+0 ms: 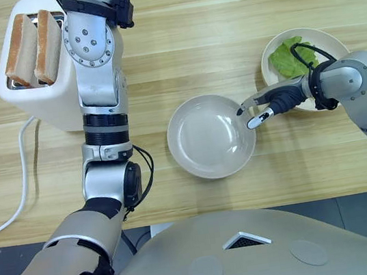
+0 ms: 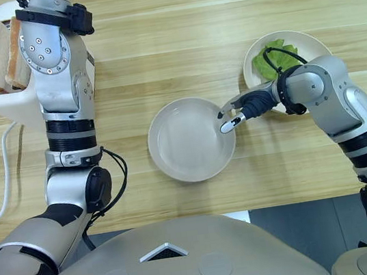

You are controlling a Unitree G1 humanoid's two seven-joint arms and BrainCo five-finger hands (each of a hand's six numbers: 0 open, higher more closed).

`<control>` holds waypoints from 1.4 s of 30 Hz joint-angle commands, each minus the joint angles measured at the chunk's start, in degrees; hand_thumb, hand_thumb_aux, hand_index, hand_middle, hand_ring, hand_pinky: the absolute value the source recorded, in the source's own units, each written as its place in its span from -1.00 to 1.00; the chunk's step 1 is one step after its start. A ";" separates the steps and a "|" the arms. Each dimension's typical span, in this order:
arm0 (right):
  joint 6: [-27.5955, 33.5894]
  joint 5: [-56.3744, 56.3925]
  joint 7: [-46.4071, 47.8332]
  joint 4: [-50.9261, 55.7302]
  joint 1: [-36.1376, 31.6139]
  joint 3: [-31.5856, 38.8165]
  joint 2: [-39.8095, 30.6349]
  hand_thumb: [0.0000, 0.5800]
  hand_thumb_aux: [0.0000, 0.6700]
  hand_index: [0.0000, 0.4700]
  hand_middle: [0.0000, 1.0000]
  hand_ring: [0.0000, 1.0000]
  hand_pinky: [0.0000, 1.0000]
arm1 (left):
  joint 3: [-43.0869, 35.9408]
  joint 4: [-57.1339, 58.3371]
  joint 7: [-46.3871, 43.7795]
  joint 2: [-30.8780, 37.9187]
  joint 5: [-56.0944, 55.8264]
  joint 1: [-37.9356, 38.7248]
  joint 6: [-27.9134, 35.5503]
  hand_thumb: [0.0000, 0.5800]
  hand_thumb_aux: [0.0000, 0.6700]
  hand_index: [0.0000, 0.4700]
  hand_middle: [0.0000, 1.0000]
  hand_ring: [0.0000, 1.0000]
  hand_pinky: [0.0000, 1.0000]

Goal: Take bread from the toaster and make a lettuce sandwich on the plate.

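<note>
Toward the back left of the wooden bench (image 1: 221,21) stands a white toaster (image 1: 47,106) with two slices of bread (image 1: 22,51) upright in its slots. The left arm (image 1: 97,88) runs up along its right side to the top edge. Near the middle lies an empty plate (image 1: 202,148). The right hand (image 1: 280,99) hovers at that plate's right rim, its fingers (image 1: 258,121) stretched out leftward and holding nothing. Just behind its wrist, another plate (image 1: 326,36) carries the lettuce (image 1: 288,59). A white cord (image 1: 20,176) trails from the toaster toward the bench's near edge.
</note>
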 commanded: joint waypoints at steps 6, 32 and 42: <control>1.59 3.85 -1.92 -0.32 -0.66 -0.45 4.70 -1.00 -1.00 -1.00 -1.00 -1.00 -1.00 | -0.55 0.58 -0.42 -0.37 -0.54 -0.07 0.60 -1.00 -1.00 -1.00 -1.00 -1.00 -1.00; 11.61 22.49 -18.94 -6.40 -2.54 -21.85 11.06 -1.00 -1.00 -1.00 -1.00 -1.00 -1.00 | 15.96 -24.43 -41.16 59.29 12.49 24.91 21.53 -1.00 -1.00 -1.00 -1.00 -1.00 -1.00; 11.72 21.71 -19.57 -7.81 1.44 -22.47 9.15 -1.00 -1.00 -1.00 -1.00 -1.00 -1.00 | 12.65 -20.44 -44.33 64.41 16.02 29.78 26.94 -1.00 -1.00 -1.00 -1.00 -1.00 -1.00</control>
